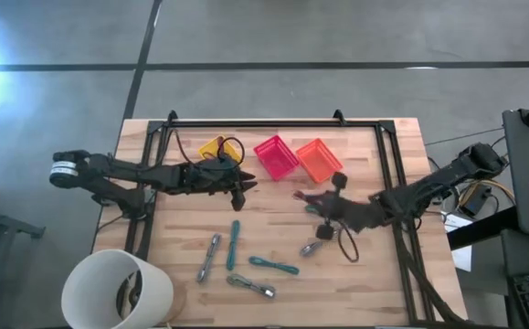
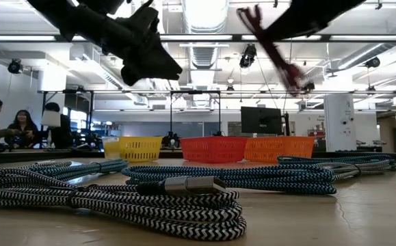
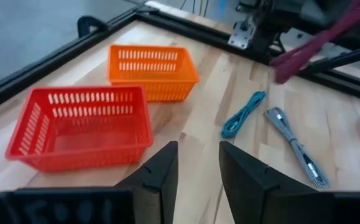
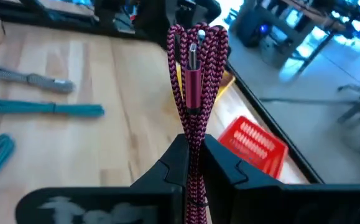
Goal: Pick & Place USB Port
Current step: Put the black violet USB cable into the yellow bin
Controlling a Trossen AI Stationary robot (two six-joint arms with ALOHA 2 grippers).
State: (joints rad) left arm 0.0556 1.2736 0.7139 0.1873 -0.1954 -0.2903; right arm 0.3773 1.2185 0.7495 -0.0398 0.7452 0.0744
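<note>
Right gripper (image 4: 192, 165) is clenched on a bundled magenta braided USB cable (image 4: 194, 81). The bundle passes between the two dark fingers and stands out ahead of them, its metal plug showing against the loop at the far end. In the high view the right gripper (image 1: 323, 203) is over the middle of the light wooden slatted table (image 1: 273, 228), with the cable (image 1: 312, 196) sticking out of it toward the baskets. The low view shows the cable (image 2: 273, 48) lifted well clear of the tabletop, hanging at a slant.

Left gripper (image 3: 195, 177) is over the table near the back row of baskets, its jaws parted with nothing between them. In the high view it (image 1: 246, 183) is just beside the yellow plastic slotted basket (image 1: 218, 149).

Baskets along the back edge: yellow, then red plastic slotted basket (image 1: 276, 156), then orange plastic slotted basket (image 1: 319, 159). The red and orange ones look empty in the left wrist view.

Cables lying on the table:
- teal bundled cable (image 1: 235, 242)
- second teal bundled cable (image 1: 274, 265)
- grey braided cable (image 1: 210, 257)
- second grey braided cable (image 1: 251, 286)
- a grey one (image 1: 312, 245) next to a loose black loop (image 1: 347, 245) beneath the right arm

White cylindrical bucket (image 1: 118, 291) stands at the table's front left corner. People sit in the room beyond.
</note>
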